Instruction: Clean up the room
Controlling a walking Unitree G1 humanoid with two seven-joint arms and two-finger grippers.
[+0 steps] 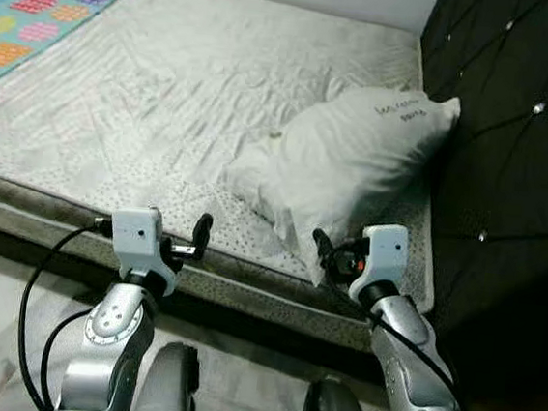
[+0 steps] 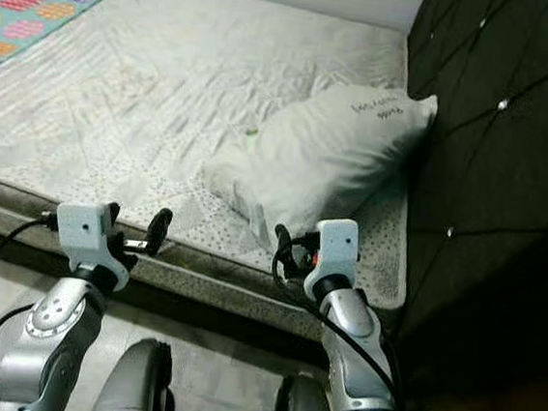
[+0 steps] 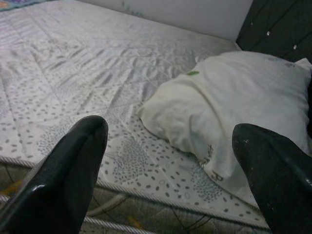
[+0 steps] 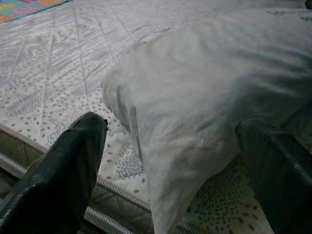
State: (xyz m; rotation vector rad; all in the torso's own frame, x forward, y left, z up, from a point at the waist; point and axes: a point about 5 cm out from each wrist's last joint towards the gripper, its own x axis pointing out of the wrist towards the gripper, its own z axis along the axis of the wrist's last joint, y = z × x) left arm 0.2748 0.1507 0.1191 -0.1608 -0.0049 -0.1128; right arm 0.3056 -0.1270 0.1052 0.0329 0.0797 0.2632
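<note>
Nearest, the left gripper [image 1: 199, 240] hovers at the edge of the quilted white mattress [image 1: 169, 89], fingers spread wide. The right gripper [image 4: 175, 161] gapes wide just before the crumpled white pillow [image 1: 356, 165], which lies beside the black tufted headboard [image 1: 513, 141]. Farthest, a colourful patterned blanket [image 1: 41, 3].

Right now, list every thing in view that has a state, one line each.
pillow: lying on the mattress against the headboard, not gripped
mattress: bare, its cover wrinkled
blanket: spread flat at the far corner
left gripper: open, holding nothing
right gripper: open, at the pillow's near end
</note>
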